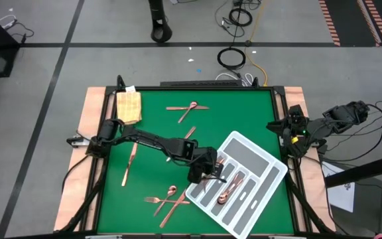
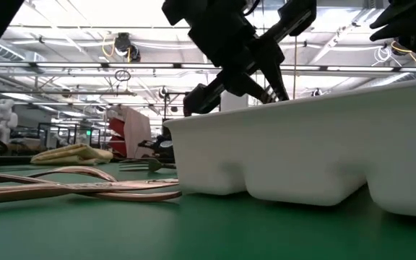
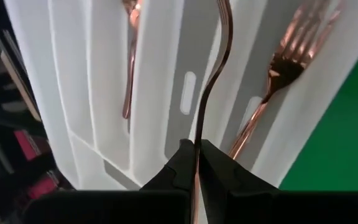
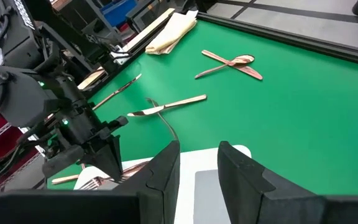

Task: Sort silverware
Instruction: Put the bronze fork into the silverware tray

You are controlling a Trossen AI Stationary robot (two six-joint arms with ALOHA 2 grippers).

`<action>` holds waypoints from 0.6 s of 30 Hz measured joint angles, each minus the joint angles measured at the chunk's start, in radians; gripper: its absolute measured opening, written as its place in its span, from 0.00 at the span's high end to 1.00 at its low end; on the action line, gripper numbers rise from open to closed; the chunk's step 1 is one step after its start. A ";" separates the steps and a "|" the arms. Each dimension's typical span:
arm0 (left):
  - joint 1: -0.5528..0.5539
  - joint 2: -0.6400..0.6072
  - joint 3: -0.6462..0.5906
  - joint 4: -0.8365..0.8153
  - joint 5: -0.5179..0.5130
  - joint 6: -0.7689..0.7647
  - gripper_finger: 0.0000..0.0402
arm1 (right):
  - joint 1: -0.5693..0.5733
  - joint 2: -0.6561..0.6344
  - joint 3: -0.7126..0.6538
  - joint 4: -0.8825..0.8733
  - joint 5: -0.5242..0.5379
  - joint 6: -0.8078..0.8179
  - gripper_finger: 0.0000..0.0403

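Observation:
The white divided tray lies at the table's near right. In its compartments lie a copper fork and another copper piece. My left gripper hangs over the tray's left end, shut on a thin copper piece of silverware that shows edge-on. More silverware lies flat on the green mat: a crossed pair at the far side, a knife at the left, and a few pieces near the front. My right gripper waits open at the table's right edge. My left gripper pinches the copper piece's handle between its two fingers, thin edge toward the camera. The fingers slant downward from the table's left and cross the piece. The piece runs on ahead of the fingers over the tray's compartments; its far end is out of view.
A folded yellow cloth lies at the far left corner of the mat. Two crossed copper pieces lie near the middle. The tray's white wall rises in front of the low camera, with silverware beside it.

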 joint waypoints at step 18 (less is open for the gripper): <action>0.005 0.000 -0.001 0.199 -0.004 -0.247 0.96 | 0.000 0.113 -0.016 0.005 -0.109 0.088 0.76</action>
